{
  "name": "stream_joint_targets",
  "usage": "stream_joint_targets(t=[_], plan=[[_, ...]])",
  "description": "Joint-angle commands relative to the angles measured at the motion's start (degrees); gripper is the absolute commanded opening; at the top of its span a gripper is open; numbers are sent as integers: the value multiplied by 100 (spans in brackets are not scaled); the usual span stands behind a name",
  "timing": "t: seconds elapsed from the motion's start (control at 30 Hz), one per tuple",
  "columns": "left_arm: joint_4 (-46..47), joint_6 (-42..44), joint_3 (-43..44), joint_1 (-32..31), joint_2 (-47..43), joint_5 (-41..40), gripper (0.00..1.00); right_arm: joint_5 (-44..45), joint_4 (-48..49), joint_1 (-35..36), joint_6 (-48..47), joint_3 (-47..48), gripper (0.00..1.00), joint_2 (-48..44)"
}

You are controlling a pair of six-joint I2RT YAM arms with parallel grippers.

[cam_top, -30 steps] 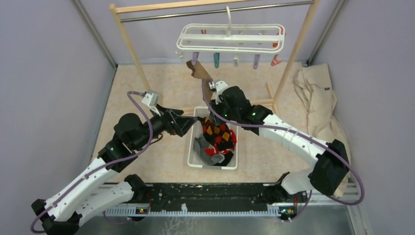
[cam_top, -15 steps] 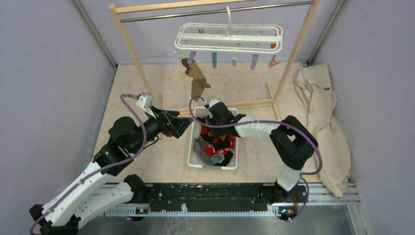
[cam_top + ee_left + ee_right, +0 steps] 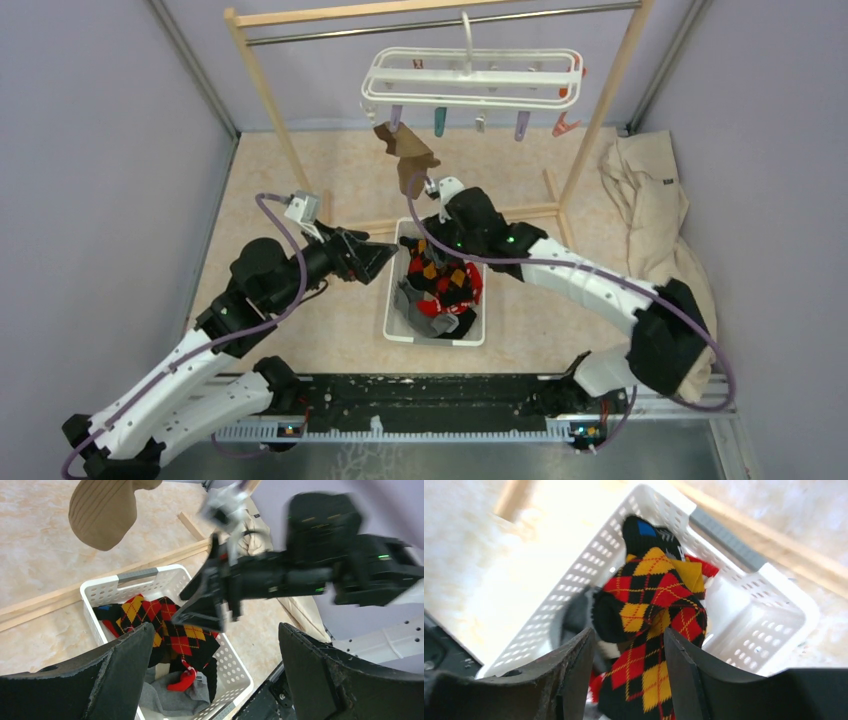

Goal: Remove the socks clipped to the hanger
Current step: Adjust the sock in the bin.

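My left gripper (image 3: 215,630) waits at the basket's (image 3: 392,300) 9 o'clock rim, jaws spread full and empty. My right gripper (image 3: 626,640) hangs over its 12 o'clock end, jaws half apart, gripping nothing, with an argyle sock (image 3: 649,595) below. One brown sock (image 3: 405,155) dangles from the hanger (image 3: 470,78) at 12 o'clock, on the left one of two purple clips (image 3: 522,125), over bare floor (image 3: 340,170).

top: overhead rear, looking down | wrists: close, angled down | all 3 share basket (image 3: 434,341)
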Motion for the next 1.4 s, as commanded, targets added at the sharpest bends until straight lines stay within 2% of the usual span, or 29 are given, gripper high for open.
stream_joint_targets(t=[0.0,0.17,0.3,0.47,0.63,0.73,0.87,1.0,1.07,1.17,1.37], plan=[[81,-34,-21,15,115,33,99,2,-545,132,-95,198,54,-1025],[76,-34,-79,15,210,44,99,-38,-592,214,126,-496,48,-1585],[-41,-46,-154,15,175,1,99,-189,-260,458,260,-1058,48,-1700],[-188,-212,-409,14,24,30,99,-85,97,850,471,-1562,50,-1357],[-394,-391,-694,15,-123,88,99,190,521,954,779,-1948,51,-804],[-458,-368,-743,15,-105,194,99,374,514,989,716,-1824,52,-389],[-352,-122,-670,15,116,739,99,302,433,1005,523,-1452,52,218],[-1095,183,-97,15,527,910,99,353,93,1209,294,-898,53,476],[-1230,172,-10,15,490,846,99,366,-98,1254,272,-706,53,317],[-961,61,-180,12,181,718,99,334,-401,1254,319,-454,55,-143],[-800,-62,-363,15,-68,482,99,15,-951,1254,463,-204,63,-1265]])
